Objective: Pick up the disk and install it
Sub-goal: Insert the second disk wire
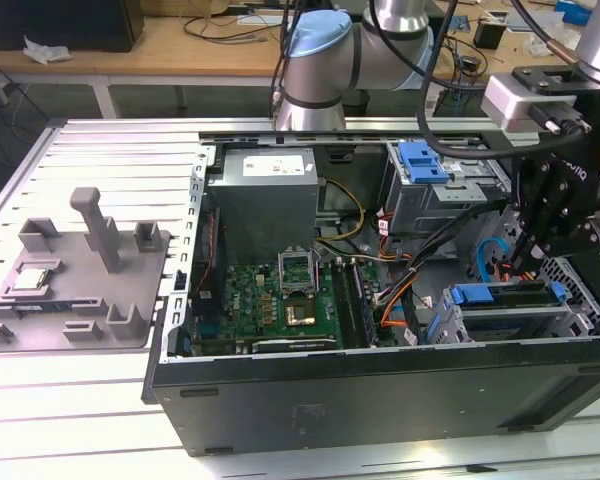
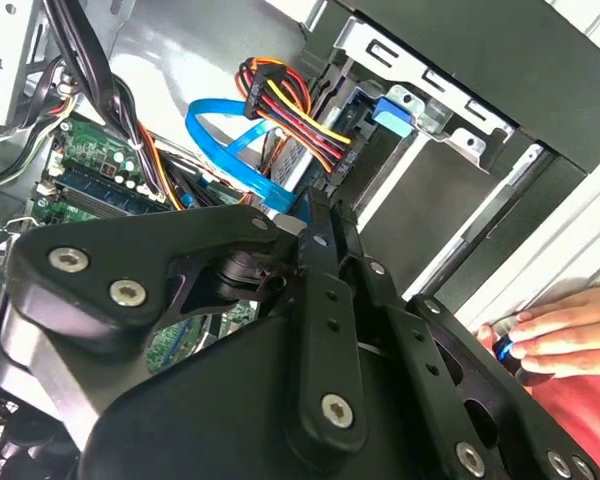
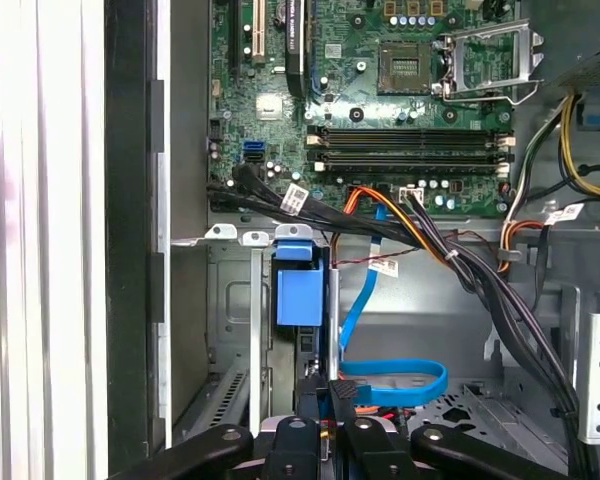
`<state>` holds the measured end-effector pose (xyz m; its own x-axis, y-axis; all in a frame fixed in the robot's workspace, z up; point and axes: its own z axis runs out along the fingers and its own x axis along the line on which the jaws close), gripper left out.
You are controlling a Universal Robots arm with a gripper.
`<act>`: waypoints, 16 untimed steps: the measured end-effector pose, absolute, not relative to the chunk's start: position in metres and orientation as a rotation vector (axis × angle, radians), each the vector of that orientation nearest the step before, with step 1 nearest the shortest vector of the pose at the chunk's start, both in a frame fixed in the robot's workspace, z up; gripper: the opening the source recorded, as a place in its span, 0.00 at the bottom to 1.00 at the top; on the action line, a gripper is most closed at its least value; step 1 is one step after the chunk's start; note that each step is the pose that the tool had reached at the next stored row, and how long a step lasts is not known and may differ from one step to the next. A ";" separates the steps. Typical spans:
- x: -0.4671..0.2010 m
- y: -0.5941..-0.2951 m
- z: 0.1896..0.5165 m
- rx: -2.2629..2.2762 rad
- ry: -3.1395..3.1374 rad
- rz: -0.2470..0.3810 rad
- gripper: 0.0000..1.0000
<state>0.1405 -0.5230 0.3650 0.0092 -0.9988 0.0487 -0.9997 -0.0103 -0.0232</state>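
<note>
The disk (image 1: pixel 500 298) lies in the drive bay at the right end of the open computer case (image 1: pixel 380 385), its blue carrier bracket along the top edge. In the first wrist view the disk (image 3: pixel 300 290) is edge-on in the metal bay, blue bracket end facing the motherboard. My gripper (image 1: pixel 525 265) hangs just over the disk's right part. Its fingertips (image 3: pixel 315 400) sit close together at the disk's near end, with no visible gap, in the first wrist view. The black finger linkage (image 2: pixel 320 300) fills the foreground of the second wrist view.
Black, orange and blue cables (image 3: pixel 420 235) run across the case beside the bay. Motherboard (image 1: pixel 280 295) and power supply (image 1: pixel 270 190) lie to the exterior view's left. Another blue bracket (image 1: pixel 420 160) sits in the upper bay. A grey fixture (image 1: pixel 80 275) stands outside. A person's hand (image 2: pixel 555 335) rests by the case.
</note>
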 end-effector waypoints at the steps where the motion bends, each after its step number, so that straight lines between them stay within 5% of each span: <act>1: 0.140 -0.524 0.365 2.227 -2.201 0.067 0.16; 16: 0.142 -0.530 0.365 2.232 -2.200 0.063 0.16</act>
<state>0.1419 -0.5295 0.3649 0.0144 -0.9993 0.0335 -0.9996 -0.0151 -0.0234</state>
